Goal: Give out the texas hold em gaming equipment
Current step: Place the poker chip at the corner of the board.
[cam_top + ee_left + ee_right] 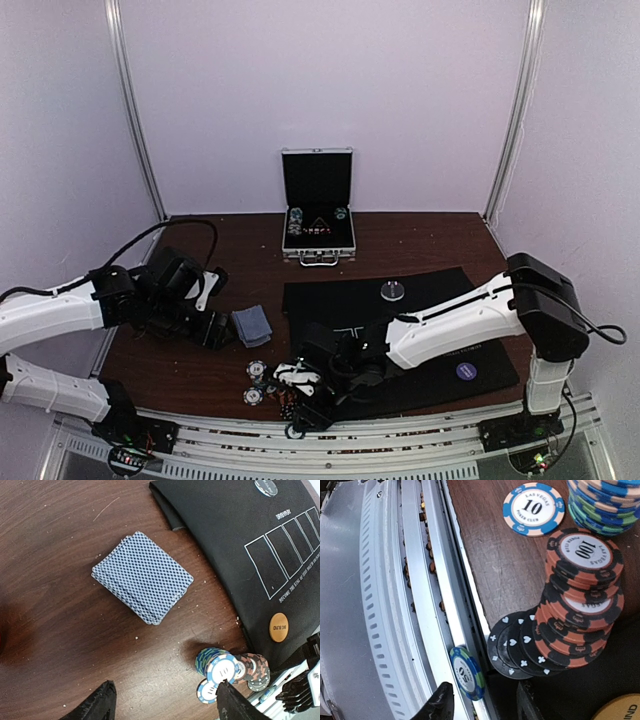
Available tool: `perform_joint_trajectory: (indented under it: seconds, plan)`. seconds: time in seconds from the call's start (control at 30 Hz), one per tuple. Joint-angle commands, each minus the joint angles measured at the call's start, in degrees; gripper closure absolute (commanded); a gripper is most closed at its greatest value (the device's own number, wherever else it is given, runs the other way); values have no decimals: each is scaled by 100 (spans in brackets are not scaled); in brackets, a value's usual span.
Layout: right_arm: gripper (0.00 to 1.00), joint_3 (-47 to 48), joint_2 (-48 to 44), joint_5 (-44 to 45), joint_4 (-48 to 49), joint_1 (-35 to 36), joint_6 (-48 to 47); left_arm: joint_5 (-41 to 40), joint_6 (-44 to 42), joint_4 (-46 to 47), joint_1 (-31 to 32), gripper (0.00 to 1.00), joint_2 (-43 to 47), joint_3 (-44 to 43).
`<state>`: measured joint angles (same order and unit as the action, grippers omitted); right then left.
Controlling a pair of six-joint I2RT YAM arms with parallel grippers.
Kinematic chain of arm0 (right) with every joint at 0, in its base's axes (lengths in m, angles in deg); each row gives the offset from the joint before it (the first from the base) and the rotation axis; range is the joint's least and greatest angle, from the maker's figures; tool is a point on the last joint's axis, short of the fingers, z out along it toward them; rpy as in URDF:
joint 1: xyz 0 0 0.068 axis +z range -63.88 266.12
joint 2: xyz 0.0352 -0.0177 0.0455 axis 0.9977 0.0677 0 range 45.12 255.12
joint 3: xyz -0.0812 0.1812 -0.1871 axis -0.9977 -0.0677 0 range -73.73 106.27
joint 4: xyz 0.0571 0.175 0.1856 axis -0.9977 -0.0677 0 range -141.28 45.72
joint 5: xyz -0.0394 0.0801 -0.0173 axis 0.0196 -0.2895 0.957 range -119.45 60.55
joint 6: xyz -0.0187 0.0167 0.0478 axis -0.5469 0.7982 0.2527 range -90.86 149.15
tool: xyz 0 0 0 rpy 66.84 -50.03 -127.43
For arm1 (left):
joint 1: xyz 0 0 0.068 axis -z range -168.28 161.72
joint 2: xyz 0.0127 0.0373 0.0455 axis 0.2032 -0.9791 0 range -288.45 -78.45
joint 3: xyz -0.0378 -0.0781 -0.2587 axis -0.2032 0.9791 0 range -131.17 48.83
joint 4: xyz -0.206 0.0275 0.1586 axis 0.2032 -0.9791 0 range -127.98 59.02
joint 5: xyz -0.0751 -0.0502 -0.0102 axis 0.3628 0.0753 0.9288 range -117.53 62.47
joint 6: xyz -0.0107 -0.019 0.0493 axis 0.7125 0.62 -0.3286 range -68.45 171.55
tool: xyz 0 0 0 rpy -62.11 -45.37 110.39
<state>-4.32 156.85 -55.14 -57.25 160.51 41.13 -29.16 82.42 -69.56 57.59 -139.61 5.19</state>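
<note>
Dark brown wood lies bare all round the deck of grey-blue-backed cards (142,577). The deck sits slightly fanned on the bench (50,555), apart from the black mat's (235,535) edge on its right. The left jaws hang wide and empty on the deck's left side.

The chips crowd the near edge:
- a lone blue-and-white chip (533,508) reading "LAS VEGAS POKER CLUB 10"
- a leaning orange-and-black stack (582,595) marked "100"
- a blue-green stack (602,502)
- black suit-edged chips (517,647) fanned under the orange stack

One blue-green chip (466,672) stands on edge off the bench, on the aluminium rail (415,605). It is between the tips of the right jaws, which are parted around it; whether they touch it I cannot tell.

On the mat lie an orange disc (278,627), a silver disc (394,291) and a purple disc (465,371). The mat's print begins "BECOME THE KING".
</note>
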Motion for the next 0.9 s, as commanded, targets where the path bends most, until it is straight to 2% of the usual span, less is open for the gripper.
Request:
perform_joint_trajectory:
  seconds: [0.0,0.13,0.27,0.43,0.67,0.87]
  plan:
    - [56,149,250,-397,-217,75,-140,-14,-148,290,19,29,-86,-154]
    - [64,258,394,-495,-196,88,-81,-39,-180,290,19,28,-115,-145]
    - [83,334,403,-545,-216,93,-48,-65,-191,290,19,28,-106,-126]
    - [99,390,246,-707,-458,92,-69,-83,-259,290,19,28,-104,-115]
    - [100,819,-299,-1271,-816,5,-154,-162,-367,368,19,28,-155,-183]
    - [100,520,-1319,-1712,-319,-742,339,-252,-495,466,11,28,-271,-407]
